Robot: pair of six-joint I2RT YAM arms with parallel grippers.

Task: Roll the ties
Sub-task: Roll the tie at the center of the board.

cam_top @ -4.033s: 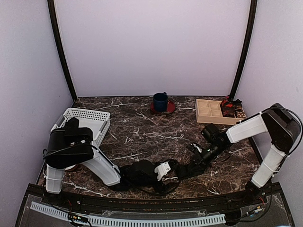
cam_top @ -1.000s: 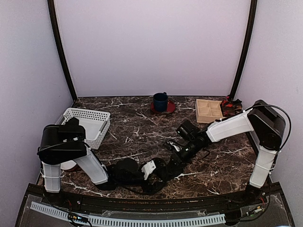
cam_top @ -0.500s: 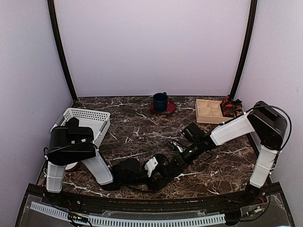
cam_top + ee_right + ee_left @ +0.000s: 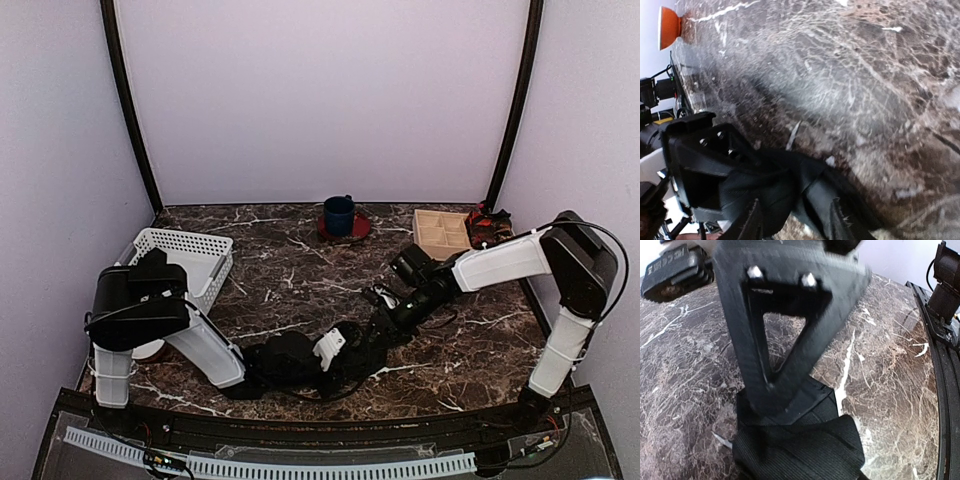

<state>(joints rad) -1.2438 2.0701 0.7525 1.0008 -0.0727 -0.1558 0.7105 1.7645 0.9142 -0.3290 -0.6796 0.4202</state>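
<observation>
From above, the left claw [image 4: 348, 352] and right claw [image 4: 383, 323] sit close together near the surface's [image 4: 300, 280] front edge, with one basket [image 4: 185, 255], one cup [image 4: 339, 213] and one tray [image 4: 440, 232] beyond; the left wrist view shows one bunched black tie [image 4: 800, 450] under a finger, the right wrist view shows it between two fingers, neither grip discernible.
</observation>
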